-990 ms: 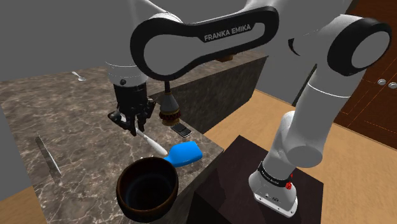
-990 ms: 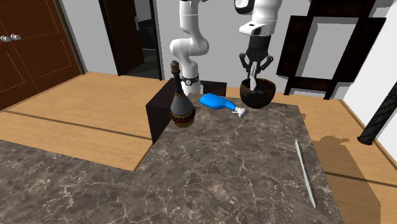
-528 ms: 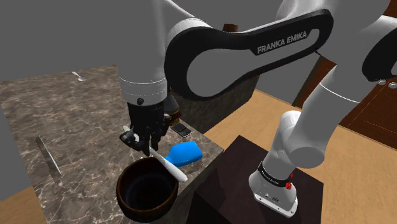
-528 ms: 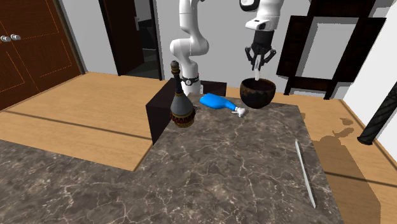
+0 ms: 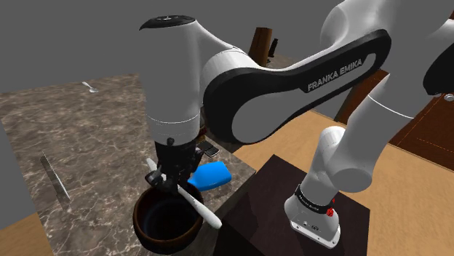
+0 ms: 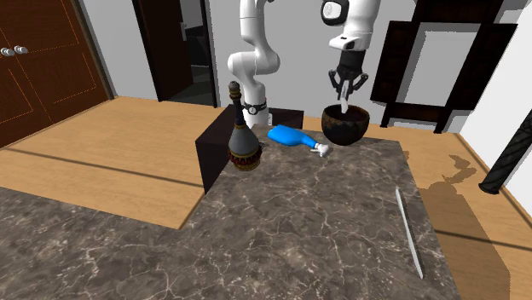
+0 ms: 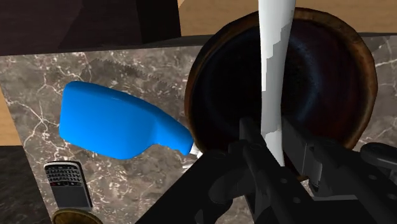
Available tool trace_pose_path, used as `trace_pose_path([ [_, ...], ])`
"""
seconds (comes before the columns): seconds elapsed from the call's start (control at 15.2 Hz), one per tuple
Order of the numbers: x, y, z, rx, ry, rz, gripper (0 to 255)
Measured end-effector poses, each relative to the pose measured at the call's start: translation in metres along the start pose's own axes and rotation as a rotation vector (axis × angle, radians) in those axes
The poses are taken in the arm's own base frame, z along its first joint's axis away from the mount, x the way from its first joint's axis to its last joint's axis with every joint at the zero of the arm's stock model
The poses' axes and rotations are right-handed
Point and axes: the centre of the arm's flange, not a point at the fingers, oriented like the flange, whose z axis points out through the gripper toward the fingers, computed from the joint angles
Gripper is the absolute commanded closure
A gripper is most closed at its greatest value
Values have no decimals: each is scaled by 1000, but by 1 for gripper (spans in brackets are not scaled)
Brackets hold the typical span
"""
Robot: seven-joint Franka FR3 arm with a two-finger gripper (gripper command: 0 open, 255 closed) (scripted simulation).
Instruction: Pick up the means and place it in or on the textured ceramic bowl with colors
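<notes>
My black gripper is shut on a slim white utensil, which slants down across the near rim of the dark brown bowl. The bowl stands at the counter's edge nearest the stand. In the wrist view the fingers clasp the white utensil directly over the bowl's dark hollow. From the second exterior view the gripper hangs just above the bowl, with the utensil pointing down into it.
A blue bottle lies on its side beside the bowl, white cap toward it. A brown bottle stands upright and a small phone lies near it. A long knife rests farther along the marble counter.
The gripper carried the white utensil from above the counter beside the blue bottle to over the bowl and has come lower. Nothing else moved.
</notes>
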Motion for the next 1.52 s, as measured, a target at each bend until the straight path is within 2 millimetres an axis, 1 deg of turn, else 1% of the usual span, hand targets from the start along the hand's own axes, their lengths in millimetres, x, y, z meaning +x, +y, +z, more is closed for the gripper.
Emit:
trace_pose_path([
  [0.59,-1,-3,46,0,0,0,255],
  [0.73,-1,-3,50,0,0,0,255],
  [1.06,-1,-3,50,1,1,0,255],
  [1.12,-1,-3,50,1,1,0,0],
  [1.52,-1,-3,51,0,0,0,0],
])
